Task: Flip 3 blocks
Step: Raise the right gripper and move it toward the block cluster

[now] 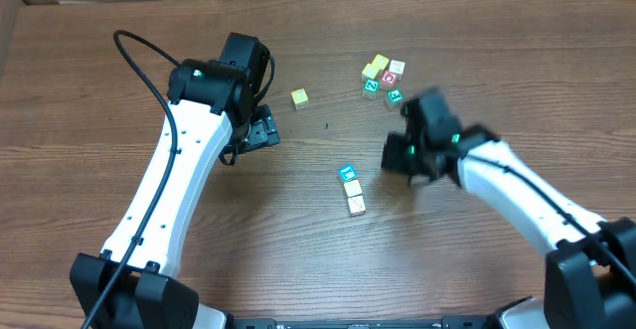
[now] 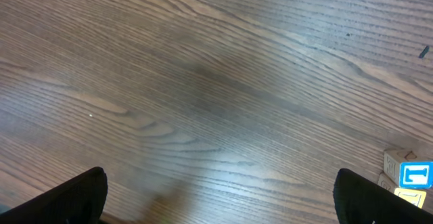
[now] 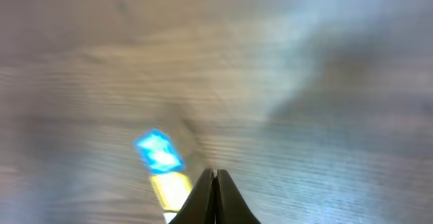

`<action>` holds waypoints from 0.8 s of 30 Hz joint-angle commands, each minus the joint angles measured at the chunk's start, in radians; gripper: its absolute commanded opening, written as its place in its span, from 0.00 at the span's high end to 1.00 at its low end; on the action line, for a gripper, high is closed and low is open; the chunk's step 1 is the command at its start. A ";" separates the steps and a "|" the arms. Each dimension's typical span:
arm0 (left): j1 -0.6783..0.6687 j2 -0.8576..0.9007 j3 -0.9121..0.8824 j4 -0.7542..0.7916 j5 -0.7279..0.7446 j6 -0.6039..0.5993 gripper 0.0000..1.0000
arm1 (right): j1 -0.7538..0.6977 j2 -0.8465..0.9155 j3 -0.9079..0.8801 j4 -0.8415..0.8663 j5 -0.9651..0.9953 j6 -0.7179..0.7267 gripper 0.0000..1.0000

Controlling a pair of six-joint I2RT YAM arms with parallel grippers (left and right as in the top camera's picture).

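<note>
Overhead looks straight down at the table (image 1: 298, 259); both close wrist views share the teal-faced block (image 1: 348, 174)

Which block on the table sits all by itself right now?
The yellow block, alone near the left arm. The others are grouped: a cluster further right, and the teal-faced block beside the cream block mid-table.

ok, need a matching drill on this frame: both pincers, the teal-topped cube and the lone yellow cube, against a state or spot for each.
1. left pincer
2. right pincer
3. teal-topped cube
4. yellow cube

a. shut, holding nothing
b. standing alone
c. open
d. beside a cream cube

Pairs: 1-c, 2-a, 3-d, 4-b
</note>
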 commanded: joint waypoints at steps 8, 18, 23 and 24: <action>-0.005 0.009 -0.003 0.002 -0.018 -0.013 0.00 | 0.062 0.166 0.192 -0.017 -0.002 -0.145 0.96; -0.005 0.009 -0.003 0.001 -0.017 -0.013 0.00 | 0.216 0.210 0.192 0.074 0.182 -0.250 0.96; -0.005 0.009 -0.003 0.001 -0.018 -0.013 0.00 | 0.248 0.241 0.191 0.113 0.198 -0.249 0.96; -0.005 0.009 -0.003 0.002 -0.018 -0.013 0.01 | 0.250 0.253 0.191 0.119 0.214 -0.249 0.96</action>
